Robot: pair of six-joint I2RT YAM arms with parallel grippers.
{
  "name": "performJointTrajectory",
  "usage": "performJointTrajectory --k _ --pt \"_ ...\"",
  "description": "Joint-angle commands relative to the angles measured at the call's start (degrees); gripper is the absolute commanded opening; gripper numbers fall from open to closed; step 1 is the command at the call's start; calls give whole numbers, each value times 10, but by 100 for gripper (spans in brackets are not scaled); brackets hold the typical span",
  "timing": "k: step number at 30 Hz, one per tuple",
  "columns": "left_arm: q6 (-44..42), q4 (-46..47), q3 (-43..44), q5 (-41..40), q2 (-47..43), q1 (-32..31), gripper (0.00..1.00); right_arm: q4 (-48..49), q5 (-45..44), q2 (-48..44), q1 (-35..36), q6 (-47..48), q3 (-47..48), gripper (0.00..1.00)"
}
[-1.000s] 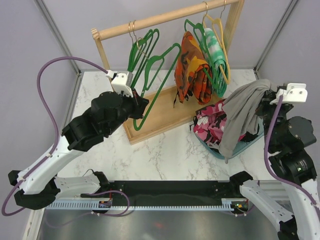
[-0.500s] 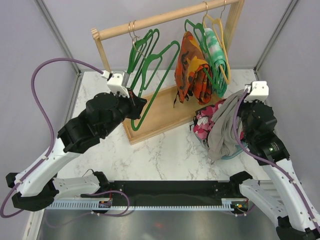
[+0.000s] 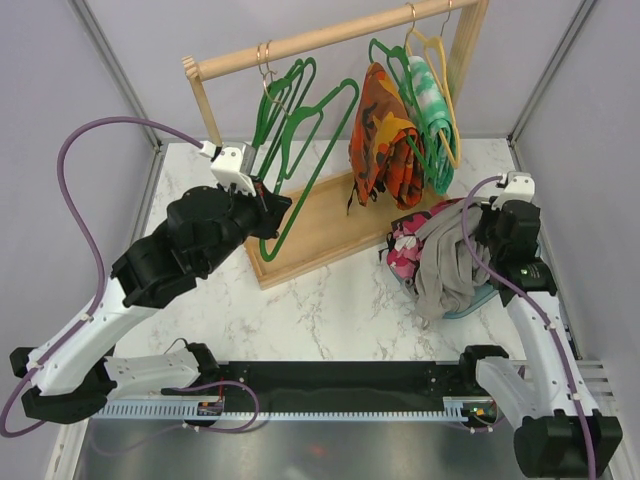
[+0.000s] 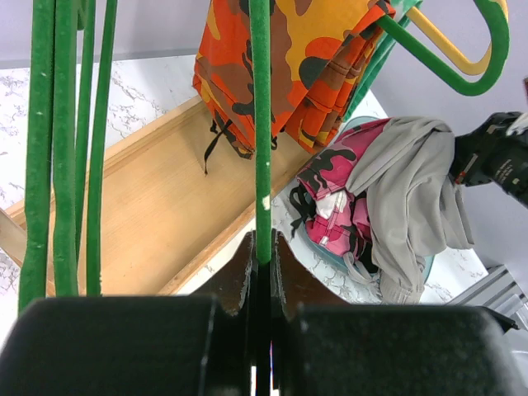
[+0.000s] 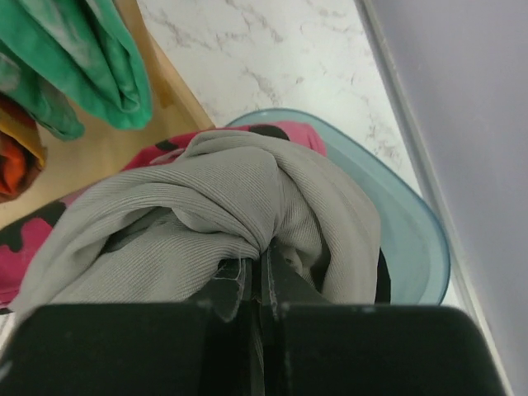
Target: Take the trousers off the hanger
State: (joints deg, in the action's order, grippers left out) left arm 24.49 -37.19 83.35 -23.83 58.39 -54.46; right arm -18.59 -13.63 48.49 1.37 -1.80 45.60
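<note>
Marble tabletop (image 3: 330, 310) is where we risk spilling the grey trousers (image 3: 440, 262), pinched in our right gripper (image 5: 262, 276) over the teal tub (image 5: 417, 247) at frame right, since much hangs outside its rim, while our left gripper (image 4: 262, 247) clamps a green hanger (image 4: 261, 124).

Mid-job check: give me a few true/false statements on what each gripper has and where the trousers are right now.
1. The right gripper is shut on the grey trousers. True.
2. The left gripper is open and holds nothing. False: it is shut on a bare green hanger.
3. The orange camouflage trousers hang from the wooden rail. True.
4. The pink camouflage trousers hang on a hanger. False: they lie in the blue bin, partly under the grey pair.
</note>
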Motion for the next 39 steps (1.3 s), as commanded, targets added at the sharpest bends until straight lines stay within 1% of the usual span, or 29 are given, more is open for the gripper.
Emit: performJointTrajectory --k 1,4,8,9,10,11,13,14,16,17,20,22,24,26,29,33,39 --pt "-21 26 25 -7 -6 1 2 13 94 24 -47 -22 -27 0" --pt "-23 25 31 -7 0 1 2 23 152 33 -86 -25 -45 0" --pt "-26 24 40 -9 6 1 2 26 191 20 -117 -25 -45 0" --pt "-27 24 45 -10 9 0 2 26 196 9 -127 -22 -39 4" --pt "-29 23 48 -11 13 1 2 25 209 4 -132 -17 -36 8" --pt "-32 23 55 -12 16 1 2 23 215 -3 -140 -12 -32 20" --pt "-37 23 63 -15 27 1 2 23 229 -27 -147 -9 -22 34" --pt "-41 22 72 -17 30 1 2 18 248 -34 -151 -3 -18 48" --pt "-46 21 81 -18 40 1 2 11 258 -52 -151 2 -1 61" --pt "-50 20 92 -19 49 1 2 2 265 -57 -151 7 5 71" --pt "-59 19 109 -30 70 1 2 -29 263 -68 -152 27 38 86" --pt "-67 19 117 -38 79 1 2 -48 258 -73 -152 35 47 89" --pt "-74 19 130 -53 95 1 2 -58 265 -84 -152 46 51 96" --pt "-83 19 145 -67 108 1 2 -64 274 -94 -152 48 48 98" --pt "-96 19 169 -83 131 3 2 -69 288 -117 -152 47 48 98" --pt "-103 19 197 -82 161 23 2 -77 294 -142 -152 44 50 98" --pt "-86 19 215 -24 197 85 2 -86 297 -168 -152 43 43 98"
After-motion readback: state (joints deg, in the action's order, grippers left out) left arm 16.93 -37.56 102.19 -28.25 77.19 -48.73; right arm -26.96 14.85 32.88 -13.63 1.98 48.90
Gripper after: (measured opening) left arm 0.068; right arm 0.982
